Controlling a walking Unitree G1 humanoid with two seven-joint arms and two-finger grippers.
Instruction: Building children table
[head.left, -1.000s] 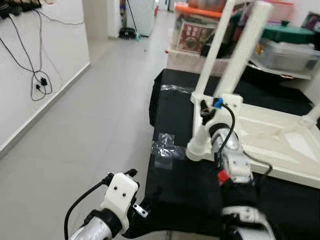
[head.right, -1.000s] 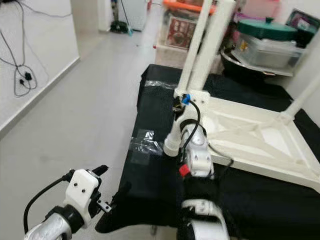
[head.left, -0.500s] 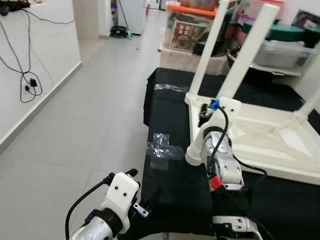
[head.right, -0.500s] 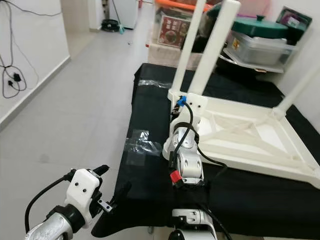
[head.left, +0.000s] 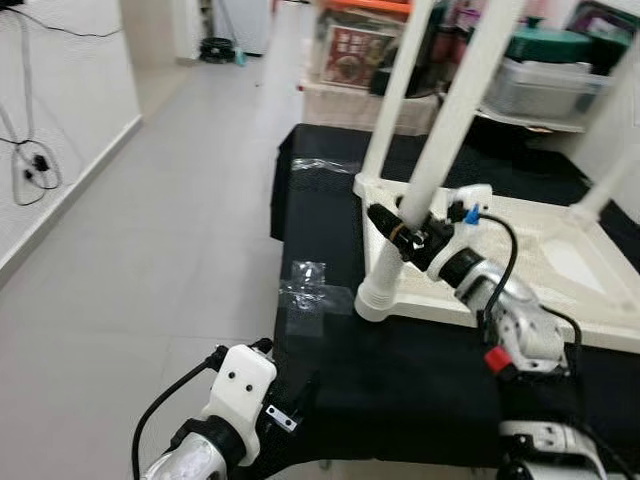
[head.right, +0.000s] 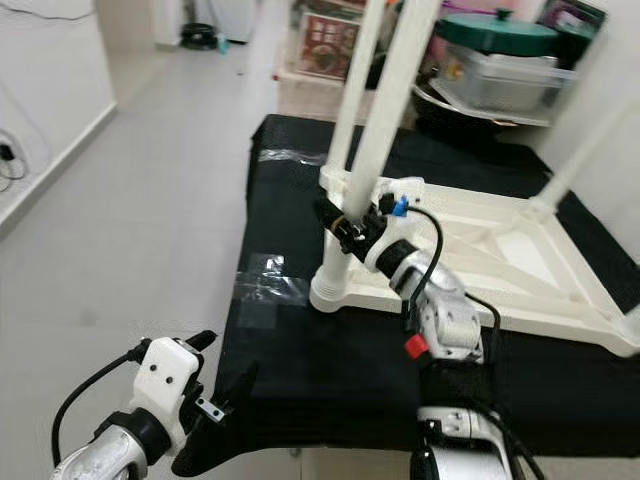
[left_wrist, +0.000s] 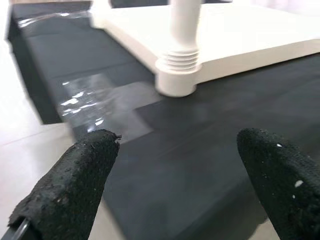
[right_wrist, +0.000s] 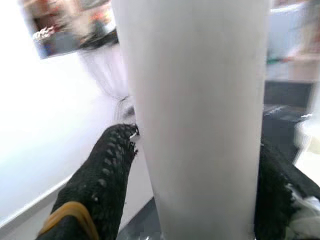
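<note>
A white children's table (head.right: 520, 255) lies upside down on a black-covered surface (head.left: 400, 370), its legs pointing up. My right gripper (head.left: 400, 228) is open around the near-left table leg (head.left: 455, 110), a little above its ribbed base collar (left_wrist: 180, 75). In the right wrist view the leg (right_wrist: 192, 100) sits between the two black fingers (right_wrist: 100, 175). My left gripper (head.left: 285, 370) hangs low at the surface's near-left corner, open and holding nothing. Its fingertips (left_wrist: 75, 175) stand wide apart in the left wrist view.
Clear tape patches (head.left: 310, 295) lie on the black cover beside the leg. Two more legs (head.left: 395, 90) (head.left: 610, 180) rise behind. Storage boxes and a green-lidded pot (head.left: 545, 45) crowd the back. Grey tiled floor (head.left: 150, 220) lies to the left, with cables on the white wall (head.left: 30, 165).
The camera has shifted. My right forearm has swung from below the leg round to its right, with the gripper staying at the leg. The left gripper has not moved.
</note>
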